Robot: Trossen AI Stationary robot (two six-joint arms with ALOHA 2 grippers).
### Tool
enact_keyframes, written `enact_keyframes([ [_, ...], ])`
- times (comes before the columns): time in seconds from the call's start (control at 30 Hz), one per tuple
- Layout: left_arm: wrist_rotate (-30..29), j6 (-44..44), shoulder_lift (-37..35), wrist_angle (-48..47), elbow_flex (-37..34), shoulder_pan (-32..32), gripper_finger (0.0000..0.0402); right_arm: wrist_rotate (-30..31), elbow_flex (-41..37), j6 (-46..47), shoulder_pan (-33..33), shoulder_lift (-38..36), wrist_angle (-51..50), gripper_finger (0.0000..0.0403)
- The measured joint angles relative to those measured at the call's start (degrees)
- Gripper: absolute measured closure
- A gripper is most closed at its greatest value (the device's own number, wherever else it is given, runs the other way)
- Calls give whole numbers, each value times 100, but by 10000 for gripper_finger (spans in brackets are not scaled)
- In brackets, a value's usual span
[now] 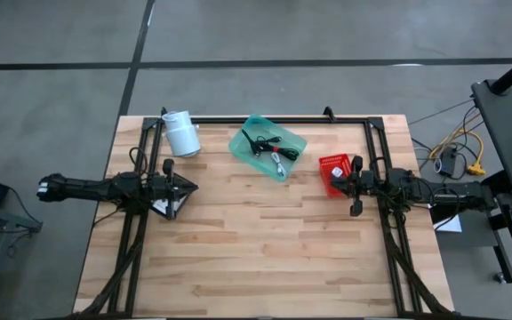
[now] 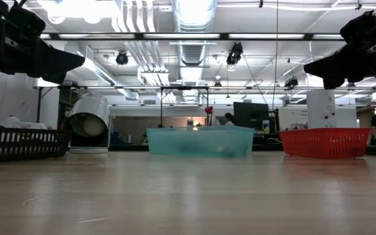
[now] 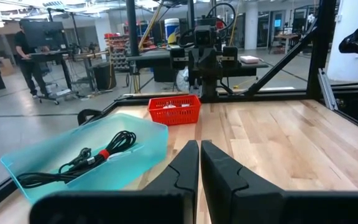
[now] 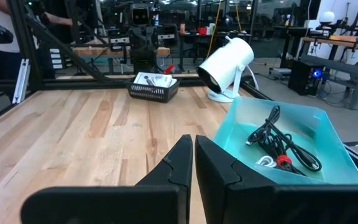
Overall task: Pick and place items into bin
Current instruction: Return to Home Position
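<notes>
Arms flanking the bin

Left end effector (image 3: pixel 199 144), fingers pressed together, hovers over the worktop's (image 1: pixel 265 249) left side, apart from the teal bin (image 1: pixel 293 142). Black cable (image 1: pixel 260 142) lies inside it, rear centre. Right end effector (image 4: pixel 193 140), likewise closed, hangs beside the red basket (image 1: pixel 332 167).

Place: robotics lab | ceiling ducts (image 2: pixel 189 16) | equipment benches (image 3: pixel 154 57) | concrete floor (image 1: pixel 283 31)
</notes>
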Motion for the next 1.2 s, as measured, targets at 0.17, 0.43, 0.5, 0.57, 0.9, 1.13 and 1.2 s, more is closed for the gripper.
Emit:
enact_keyframes([
  [0.17, 1, 0, -1, 2, 0, -1, 400, 0, 0, 0, 0, 1, -1, 394],
  [0.43, 1, 0, 5, 2, 0, -1, 400, 0, 0, -2, -2, 1, -1, 394],
  [0.5, 1, 0, -1, 2, 0, -2, 400, 2, 0, -4, -1, 1, -1, 394],
  [0.57, 1, 0, 0, 11, 0, 0, 400, 0, 0, -4, 0, 1, -1, 394],
  [0.9, 1, 0, 36, 11, 0, 0, 400, 0, 0, -2, 0, 1, -1, 394],
  [1.13, 1, 0, 36, 11, 0, -2, 400, 0, 0, 1, 0, 1, -1, 394],
  [1.2, 1, 0, 37, 11, -1, -2, 400, 0, 0, -2, -2, 1, 1, 394],
])
